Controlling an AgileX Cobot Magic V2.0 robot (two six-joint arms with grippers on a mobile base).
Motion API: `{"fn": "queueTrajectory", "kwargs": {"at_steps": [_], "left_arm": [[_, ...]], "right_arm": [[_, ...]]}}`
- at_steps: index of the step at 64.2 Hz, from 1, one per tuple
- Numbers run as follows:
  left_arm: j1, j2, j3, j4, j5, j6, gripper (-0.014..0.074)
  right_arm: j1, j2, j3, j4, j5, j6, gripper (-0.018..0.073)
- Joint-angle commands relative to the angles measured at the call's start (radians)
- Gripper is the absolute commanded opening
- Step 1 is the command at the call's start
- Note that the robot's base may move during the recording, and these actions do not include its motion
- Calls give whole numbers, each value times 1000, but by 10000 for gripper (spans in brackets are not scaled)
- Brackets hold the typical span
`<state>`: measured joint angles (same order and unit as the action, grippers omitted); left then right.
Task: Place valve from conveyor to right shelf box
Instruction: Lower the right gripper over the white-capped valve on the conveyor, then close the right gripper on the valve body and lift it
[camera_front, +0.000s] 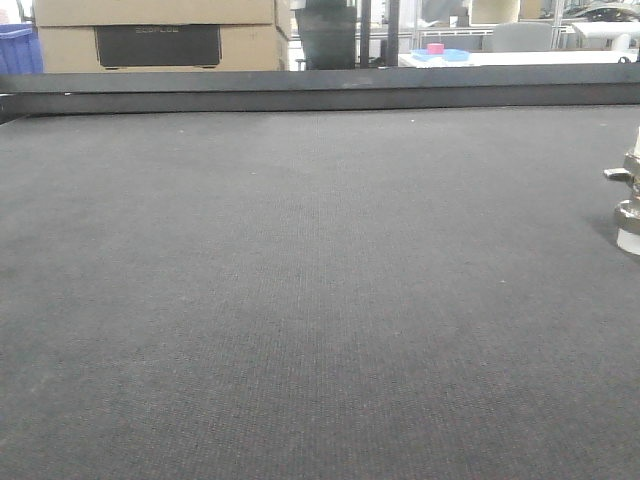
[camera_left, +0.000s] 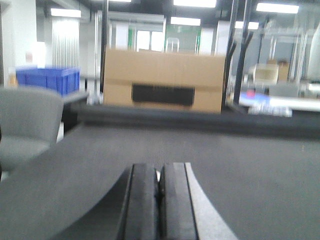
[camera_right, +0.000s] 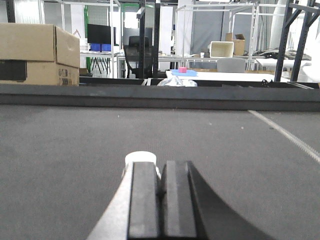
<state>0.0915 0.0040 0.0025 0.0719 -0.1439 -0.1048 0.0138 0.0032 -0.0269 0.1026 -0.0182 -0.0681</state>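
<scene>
Right now, nearest to me, I am looking through both wrist cameras and finding both sets of jaws clenched. The right gripper (camera_right: 160, 200) is showing its two dark pads pressed together with nothing between them. The left gripper (camera_left: 159, 200) is reading the same way, pads touching and empty, though that view is blurred. Both are hanging low over the conveyor (camera_front: 300, 300), whose grey woven belt is filling the ground in every view.

Just past the right gripper's left pad, a small whitish round cap (camera_right: 140, 159) is peeking over the finger. I am not able to tell whether it belongs to the valve, since the finger is hiding the rest.

Further out, the front camera is giving me the one clear sighting. The valve (camera_front: 629, 195) is standing on the belt at the far right edge of the frame, partly cut off. Its whitish base is down and the silver sections are stacked above, so its long axis is running vertically, with the short stub poking left. That is putting it on the right arm's side, and I am judging that arm the nearer one. Its jaws are needing to open before closing around the upright body.

Beyond, the dark rail (camera_front: 320, 95) is bounding the belt, with a cardboard box (camera_front: 150, 35) behind it. No shelf box is showing anywhere.
</scene>
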Motion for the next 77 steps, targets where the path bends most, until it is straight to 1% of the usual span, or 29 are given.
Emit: {"fn": "queueTrajectory", "kwargs": {"at_steps": [1, 5, 10, 16, 20, 23, 26, 27, 31, 32, 33, 35, 38, 42, 45, 50, 57, 65, 69, 77], "left_arm": [[3, -4, -10, 0, -88, 0, -111], [3, -4, -70, 2, -50, 0, -111], [3, 13, -194, 2, 62, 0, -111], [3, 92, -344, 4, 198, 0, -95], [3, 161, -458, 14, 302, 0, -34], [3, 211, -521, 24, 375, 0, 29], [3, 271, -577, 26, 428, 0, 121], [3, 296, -603, 26, 455, 0, 165], [3, 359, -671, 26, 521, 0, 286], [3, 390, -690, 26, 538, 0, 346], [3, 405, -707, 26, 549, 0, 375], [3, 447, -734, 26, 578, 0, 459], [1, 487, -764, 26, 601, 0, 547], [-8, 523, -792, 26, 603, 0, 622], [-26, 545, -810, 26, 608, 0, 605], [-58, 567, -835, 26, 633, 0, 598], [-86, 583, -845, 26, 636, 0, 598], [-90, 583, -845, 26, 636, 0, 598], [-90, 583, -845, 26, 636, 0, 598], [-97, 583, -845, 26, 636, 0, 598]], "right_arm": [[-2, -3, -101, 2, 4, 1, -154], [-2, -3, -193, 2, 75, 1, -151], [-2, 6, -296, 2, 144, 1, -109], [-2, 61, -399, 2, 197, 1, 21], [-2, 119, -456, 2, 226, 1, 134], [-2, 158, -496, 2, 240, 1, 227], [-2, 205, -525, 2, 245, 1, 316], [-2, 219, -532, 2, 245, 1, 340], [-2, 277, -547, 2, 243, 1, 426], [-2, 296, -552, 2, 243, 1, 464], [-2, 314, -552, 2, 243, 1, 491], [-2, 349, -552, 2, 241, 1, 535], [-2, 385, -552, 2, 241, 1, 566], [-2, 444, -556, 2, 239, 1, 564], [-2, 494, -572, 2, 262, 1, 552], [-2, 575, -637, 2, 350, 1, 538], [6, 732, -792, 2, 551, -6, 537], [41, 922, -995, 2, 793, -88, 537], [57, 1017, -1093, 2, 898, -87, 537], [59, 1193, -1268, 2, 1095, -87, 537]]}}
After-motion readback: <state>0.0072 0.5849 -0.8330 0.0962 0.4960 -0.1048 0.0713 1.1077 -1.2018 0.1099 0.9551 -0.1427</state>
